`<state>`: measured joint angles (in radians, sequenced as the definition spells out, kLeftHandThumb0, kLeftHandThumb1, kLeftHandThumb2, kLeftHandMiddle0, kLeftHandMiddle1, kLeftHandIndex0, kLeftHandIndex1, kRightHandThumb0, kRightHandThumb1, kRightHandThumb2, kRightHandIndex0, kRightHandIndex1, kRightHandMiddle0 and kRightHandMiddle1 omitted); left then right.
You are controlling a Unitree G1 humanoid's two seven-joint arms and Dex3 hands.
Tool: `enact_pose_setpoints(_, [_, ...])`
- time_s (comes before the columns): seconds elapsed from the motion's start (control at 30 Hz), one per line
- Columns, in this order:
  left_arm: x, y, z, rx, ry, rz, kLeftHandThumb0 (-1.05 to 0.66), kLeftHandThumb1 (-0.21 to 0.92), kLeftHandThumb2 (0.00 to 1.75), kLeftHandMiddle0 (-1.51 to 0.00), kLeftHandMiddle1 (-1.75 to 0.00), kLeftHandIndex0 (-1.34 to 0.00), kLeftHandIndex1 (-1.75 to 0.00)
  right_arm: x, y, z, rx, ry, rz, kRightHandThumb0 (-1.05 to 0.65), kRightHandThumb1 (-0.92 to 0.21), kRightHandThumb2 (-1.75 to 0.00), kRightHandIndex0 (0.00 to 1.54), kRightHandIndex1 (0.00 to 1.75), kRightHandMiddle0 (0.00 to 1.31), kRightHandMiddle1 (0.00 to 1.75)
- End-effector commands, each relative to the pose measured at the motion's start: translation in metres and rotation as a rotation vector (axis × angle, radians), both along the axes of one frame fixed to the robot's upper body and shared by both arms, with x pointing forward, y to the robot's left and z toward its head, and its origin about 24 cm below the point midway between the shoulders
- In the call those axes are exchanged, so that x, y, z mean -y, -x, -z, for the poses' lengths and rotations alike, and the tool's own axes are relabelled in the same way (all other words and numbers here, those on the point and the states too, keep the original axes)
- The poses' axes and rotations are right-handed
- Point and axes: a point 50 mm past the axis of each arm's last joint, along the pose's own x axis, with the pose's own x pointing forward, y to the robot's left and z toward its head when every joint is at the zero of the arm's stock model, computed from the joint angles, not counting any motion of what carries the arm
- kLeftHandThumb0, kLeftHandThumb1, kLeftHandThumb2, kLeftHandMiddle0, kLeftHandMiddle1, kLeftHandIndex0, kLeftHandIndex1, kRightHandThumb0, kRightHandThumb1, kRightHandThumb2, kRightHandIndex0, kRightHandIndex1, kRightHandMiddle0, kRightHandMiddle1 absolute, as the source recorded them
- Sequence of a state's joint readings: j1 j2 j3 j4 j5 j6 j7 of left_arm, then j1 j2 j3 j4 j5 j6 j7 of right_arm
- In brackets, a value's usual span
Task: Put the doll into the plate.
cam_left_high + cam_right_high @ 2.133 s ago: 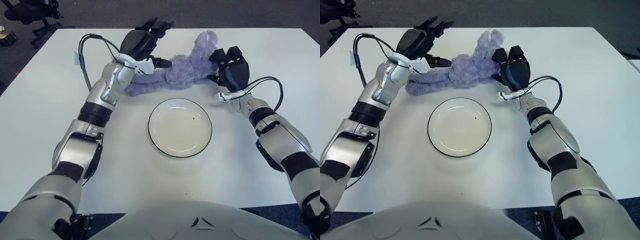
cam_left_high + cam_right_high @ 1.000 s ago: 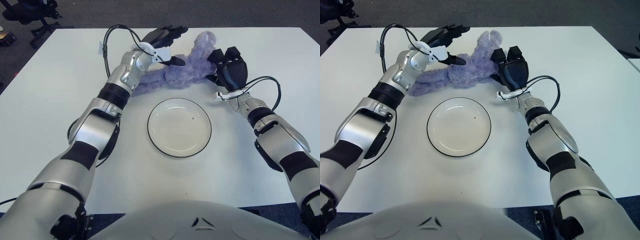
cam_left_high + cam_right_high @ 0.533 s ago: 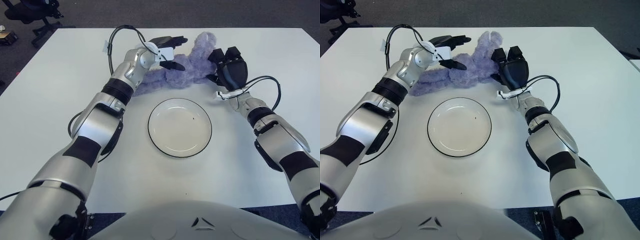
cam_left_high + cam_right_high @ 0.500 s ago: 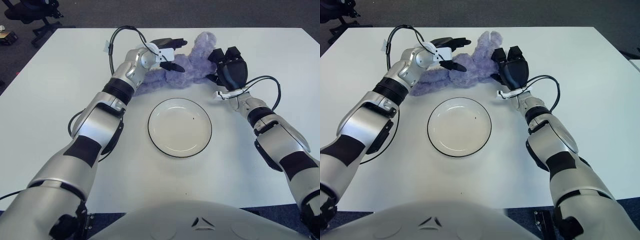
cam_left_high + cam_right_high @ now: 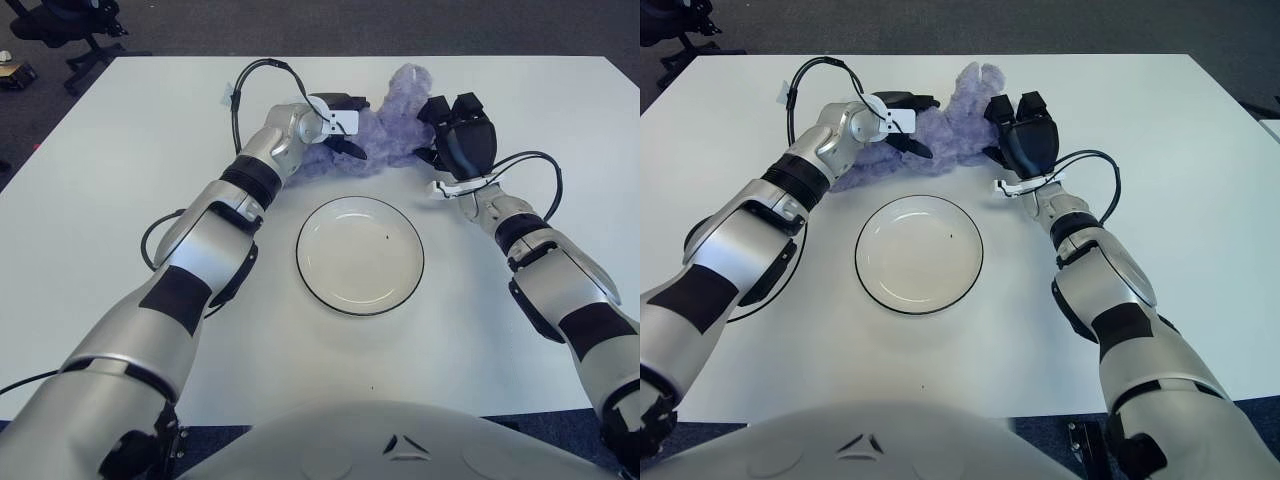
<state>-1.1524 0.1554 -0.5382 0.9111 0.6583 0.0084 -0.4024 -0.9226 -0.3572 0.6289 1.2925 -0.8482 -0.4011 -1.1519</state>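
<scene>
A purple plush doll (image 5: 392, 128) lies on the white table just beyond the plate, its head toward the far edge. My left hand (image 5: 340, 124) reaches across from the left and is spread open over the doll's middle, with the legs bunched up under its wrist. On the other side, my right hand (image 5: 448, 128) presses against the doll near its head, black fingers curled onto the plush. The white plate (image 5: 360, 262) with a thin dark rim sits empty in the table's middle, nearer to me than the doll and both hands.
The white table (image 5: 120, 250) stretches wide to either side of the plate. Black cables loop off both wrists (image 5: 248, 72). A dark office chair (image 5: 60, 25) stands on the floor past the table's far left corner.
My left hand has swung right along the doll and lowered its spread fingers over the body, gathering the legs toward the middle. The right hand and plate have stayed still.
</scene>
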Motion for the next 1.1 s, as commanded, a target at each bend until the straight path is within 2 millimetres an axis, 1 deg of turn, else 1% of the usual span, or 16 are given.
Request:
enact_pose_setpoints(0.0, [0.004,0.0,-0.003,-0.012,-0.05,0.007,-0.97,0.92,0.13,-0.3,-0.02,-0.17,-0.05,0.004,-0.002,-0.004,0.019,-0.003,0.023,0.39,-0.6,-0.94,0.39,1.75,0.55,1.75])
enact_pose_setpoints(0.23, [0.008,0.001,0.002,-0.031,-0.077,0.007,-0.98,0.92,0.15,-0.32,-0.02,-0.16,-0.04,0.005,-0.002,-0.006,0.026,-0.008,0.028,0.39,-0.6,-0.95,0.4,1.75,0.55,1.75])
enact_pose_setpoints(0.43, [0.01,0.004,0.013,-0.037,-0.089,-0.001,-0.99,0.92,0.17,-0.34,-0.03,-0.16,-0.04,0.005,-0.003,-0.007,0.036,-0.017,0.031,0.39,-0.6,-0.95,0.4,1.75,0.55,1.75])
enact_pose_setpoints(0.57, [0.011,0.005,0.018,-0.015,-0.081,-0.01,-0.97,0.92,0.18,-0.4,-0.05,-0.22,-0.07,0.005,-0.003,-0.008,0.039,-0.02,0.032,0.39,-0.59,-0.95,0.4,1.75,0.55,1.75])
enact_pose_setpoints(0.6, [0.012,0.005,0.019,-0.003,-0.074,-0.014,-0.94,0.92,0.18,-0.45,-0.13,-0.26,-0.13,0.005,-0.003,-0.008,0.04,-0.02,0.033,0.39,-0.59,-0.95,0.4,1.75,0.55,1.75])
enact_pose_setpoints(0.63, [0.012,0.005,0.021,0.02,-0.055,-0.019,-0.9,0.92,0.17,-0.48,-0.34,-0.29,-0.27,0.005,-0.003,-0.009,0.041,-0.022,0.033,0.39,-0.59,-0.95,0.4,1.75,0.55,1.75])
enact_pose_setpoints(0.67, [0.012,0.005,0.022,0.036,-0.042,-0.023,-0.84,0.92,0.14,-0.48,-0.67,-0.29,-0.52,0.006,-0.003,-0.009,0.041,-0.022,0.034,0.39,-0.59,-0.95,0.4,1.75,0.55,1.75])
enact_pose_setpoints(0.7, [0.012,0.005,0.023,0.056,-0.018,-0.029,-0.81,0.92,0.12,-0.47,-0.9,-0.27,-0.71,0.006,-0.003,-0.009,0.042,-0.023,0.034,0.39,-0.59,-0.95,0.4,1.75,0.55,1.75])
enact_pose_setpoints(0.73, [0.011,0.005,0.024,0.07,-0.002,-0.032,-0.77,0.92,0.11,-0.48,-1.05,-0.28,-0.82,0.006,-0.003,-0.009,0.042,-0.024,0.034,0.39,-0.59,-0.95,0.4,1.75,0.55,1.75])
enact_pose_setpoints(0.77, [0.011,0.005,0.025,0.078,0.006,-0.034,-0.72,0.92,0.08,-0.48,-1.28,-0.27,-0.98,0.006,-0.003,-0.009,0.043,-0.025,0.034,0.39,-0.59,-0.95,0.4,1.75,0.55,1.75])
enact_pose_setpoints(0.8, [0.011,0.005,0.026,0.083,0.011,-0.036,-0.69,0.92,0.06,-0.48,-1.42,-0.27,-1.09,0.006,-0.003,-0.009,0.043,-0.025,0.034,0.39,-0.59,-0.95,0.4,1.75,0.55,1.75])
enact_pose_setpoints(0.83, [0.01,0.005,0.027,0.095,0.037,-0.042,-0.68,0.92,0.05,-0.48,-1.48,-0.27,-1.13,0.006,-0.003,-0.009,0.044,-0.027,0.034,0.39,-0.59,-0.95,0.4,1.75,0.55,1.75])
enact_pose_setpoints(0.87, [0.01,0.005,0.029,0.105,0.057,-0.047,-0.58,0.9,0.03,-0.57,-1.57,-0.34,-1.12,0.006,-0.003,-0.009,0.045,-0.028,0.034,0.39,-0.59,-0.95,0.4,1.75,0.55,1.75])
enact_pose_setpoints(0.93, [0.009,0.005,0.031,0.117,0.081,-0.055,-0.47,0.88,0.01,-0.68,-1.68,-0.43,-1.06,0.005,-0.003,-0.009,0.046,-0.03,0.033,0.39,-0.59,-0.95,0.4,1.75,0.55,1.75])
enact_pose_setpoints(1.0, [0.009,0.005,0.031,0.122,0.085,-0.056,-0.43,0.87,0.01,-0.73,-1.71,-0.47,-1.03,0.005,-0.003,-0.009,0.047,-0.03,0.033,0.39,-0.59,-0.95,0.4,1.75,0.55,1.75])
enact_pose_setpoints(1.07, [0.01,0.005,0.032,0.134,0.087,-0.054,-0.4,0.89,0.03,-0.8,-1.73,-0.59,-1.11,0.005,-0.003,-0.009,0.049,-0.03,0.034,0.39,-0.59,-0.95,0.4,1.75,0.55,1.75])
